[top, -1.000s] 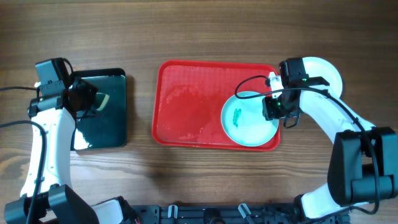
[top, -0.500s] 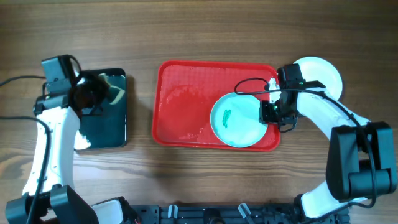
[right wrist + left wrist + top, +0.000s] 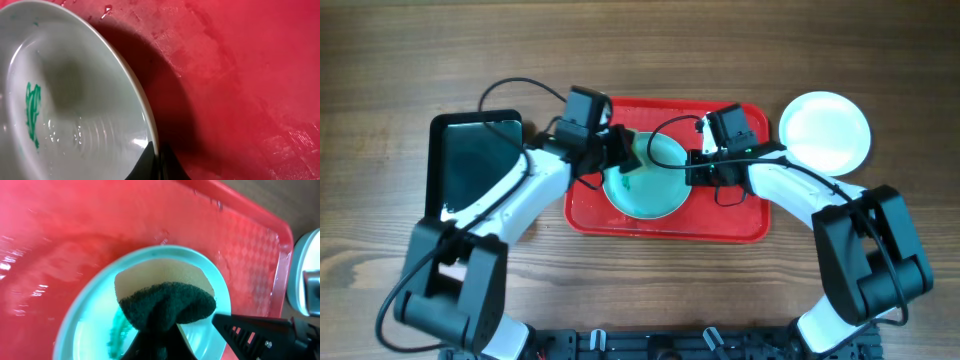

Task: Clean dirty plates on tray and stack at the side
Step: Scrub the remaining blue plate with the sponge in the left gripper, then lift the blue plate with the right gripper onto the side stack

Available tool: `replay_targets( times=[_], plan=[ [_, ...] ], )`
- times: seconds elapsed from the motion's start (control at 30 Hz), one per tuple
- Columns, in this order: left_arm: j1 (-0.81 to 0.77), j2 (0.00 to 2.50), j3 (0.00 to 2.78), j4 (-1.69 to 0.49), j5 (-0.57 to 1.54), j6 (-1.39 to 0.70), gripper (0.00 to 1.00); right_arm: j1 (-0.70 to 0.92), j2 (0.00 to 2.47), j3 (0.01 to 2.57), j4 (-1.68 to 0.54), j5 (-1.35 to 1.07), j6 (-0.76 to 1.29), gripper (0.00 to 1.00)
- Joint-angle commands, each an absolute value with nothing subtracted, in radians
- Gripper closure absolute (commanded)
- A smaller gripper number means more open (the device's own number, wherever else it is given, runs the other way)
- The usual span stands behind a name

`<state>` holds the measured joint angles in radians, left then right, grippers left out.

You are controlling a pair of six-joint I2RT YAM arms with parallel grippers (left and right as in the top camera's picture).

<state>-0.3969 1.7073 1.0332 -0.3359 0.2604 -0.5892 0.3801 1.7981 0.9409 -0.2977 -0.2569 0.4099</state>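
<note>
Step in hand: scrubbing the smeared cyan plate (image 3: 655, 190) on the red tray (image 3: 740, 215); judged barely begun, with the teal smear (image 3: 32, 114) unbroken on the plate's floor.
Left gripper (image 3: 620, 160): clenched on a sponge (image 3: 167, 297), dark scouring side folded over tan foam, held down at the plate; actual contact not certain.
Right gripper (image 3: 692, 172): pinched shut on the plate's rim, steadying it from the side opposite the sponge.
Plate's place: inside the tray, between the two grippers, directly beneath the left one and just ahead of the right one's fingertips.
Smear's place: just beside the sponge's edge, on the side away from the right gripper.
Next move, as a judgement: short strokes of the sponge across the smear, with the rim held firm; enough downward press to lift the mark, not so much as to slip the plate out of the pinch.
Later, as a judgement: carrying the plate out behind the right gripper to the white plate (image 3: 823, 130) on the surface (image 3: 640, 280), just beyond the tray's rim.
Facing: hollow side up; rim at the right gripper seemingly lifted off the tray, judging by the dark shadow beneath, so tilted down toward the left gripper.
Long axis: none for the round plate; smear a narrow streak, longer than wide, its run relative to the grippers hard to fix.
</note>
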Motion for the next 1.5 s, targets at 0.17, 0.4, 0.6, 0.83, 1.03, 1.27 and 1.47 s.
replay_targets(
  times=[0.17,0.4,0.6,0.83,1.03,1.27,1.47],
  plan=[
    [-0.485,1.86,1.034,-0.28,0.253,-0.67,0.96,0.386,1.814,0.936,-0.303,-0.211,0.471,0.96],
    [-0.473,1.851,1.035,-0.393,-0.355,-0.618,0.96,0.386,1.814,0.936,-0.347,-0.203,0.444,0.96],
    [-0.476,1.779,1.036,-0.355,-0.009,-0.572,0.96,0.386,1.814,0.936,-0.344,-0.203,0.445,0.96],
    [-0.56,1.835,1.034,-0.407,0.201,-0.572,0.96,0.386,1.814,0.937,-0.345,-0.203,0.444,0.96],
    [-0.493,1.831,1.036,-0.506,-0.369,-0.572,0.96,0.386,1.814,0.937,-0.353,-0.203,0.418,0.96],
    [-0.339,1.498,1.062,-0.517,-0.257,-0.591,0.96,0.385,1.792,1.014,-0.359,-0.212,0.406,0.95],
    [0.096,1.374,1.06,-0.567,-0.085,-0.593,0.96,0.418,1.666,1.117,-0.36,-0.155,0.173,0.96]
  ],
)
